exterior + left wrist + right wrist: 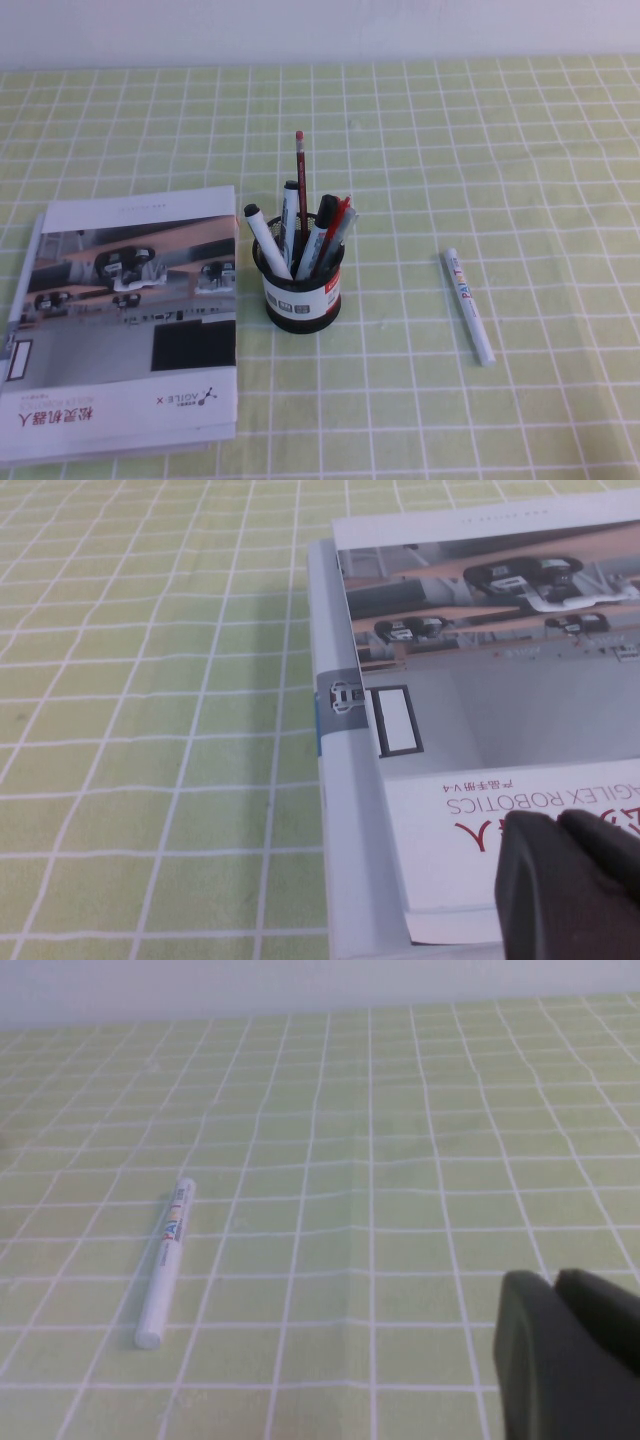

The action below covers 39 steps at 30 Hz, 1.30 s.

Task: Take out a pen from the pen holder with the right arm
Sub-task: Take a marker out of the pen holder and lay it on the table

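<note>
A black mesh pen holder (300, 283) stands at the middle of the table with several pens and a red pencil (299, 175) upright in it. A white paint marker (468, 305) lies flat on the cloth to the holder's right; the same marker (166, 1260) shows in the right wrist view. My right gripper (553, 1282) is shut and empty, hovering over bare cloth well away from the marker. My left gripper (556, 822) is shut and empty above the booklet (480, 680). Neither arm appears in the high view.
A white stack of AgileX booklets (125, 310) covers the near left of the table, right beside the holder. Green checked cloth (480, 150) spreads across the table, with a white wall behind it.
</note>
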### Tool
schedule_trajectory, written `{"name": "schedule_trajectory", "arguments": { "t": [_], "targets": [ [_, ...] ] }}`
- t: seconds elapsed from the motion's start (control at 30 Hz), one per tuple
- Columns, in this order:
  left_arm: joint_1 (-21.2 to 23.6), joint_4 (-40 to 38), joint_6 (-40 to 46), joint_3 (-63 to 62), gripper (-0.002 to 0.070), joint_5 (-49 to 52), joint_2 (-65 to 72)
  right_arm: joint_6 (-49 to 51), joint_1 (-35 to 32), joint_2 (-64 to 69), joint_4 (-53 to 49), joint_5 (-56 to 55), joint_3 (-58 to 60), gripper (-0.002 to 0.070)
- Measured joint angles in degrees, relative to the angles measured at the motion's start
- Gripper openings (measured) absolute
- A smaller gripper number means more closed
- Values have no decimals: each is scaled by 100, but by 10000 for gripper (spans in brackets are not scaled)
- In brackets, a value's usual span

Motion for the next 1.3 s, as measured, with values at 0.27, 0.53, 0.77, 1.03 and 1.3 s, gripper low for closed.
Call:
{"name": "schedule_trajectory", "arguments": {
  "t": [0.27,0.53,0.77,1.03,1.3],
  "targets": [
    [0,0,0,0,-5,0,0,0,-3,0,-138,756,0,-13],
    [0,0,0,0,-5,0,0,0,-3,0,-127,843,0,-13],
    [0,0,0,0,-5,0,0,0,-3,0,-127,843,0,-13],
    [0,0,0,0,-5,0,0,0,-3,0,-127,843,0,-12],
    [0,0,0,0,-5,0,0,0,-3,0,-127,843,0,-13]
  ]
}}
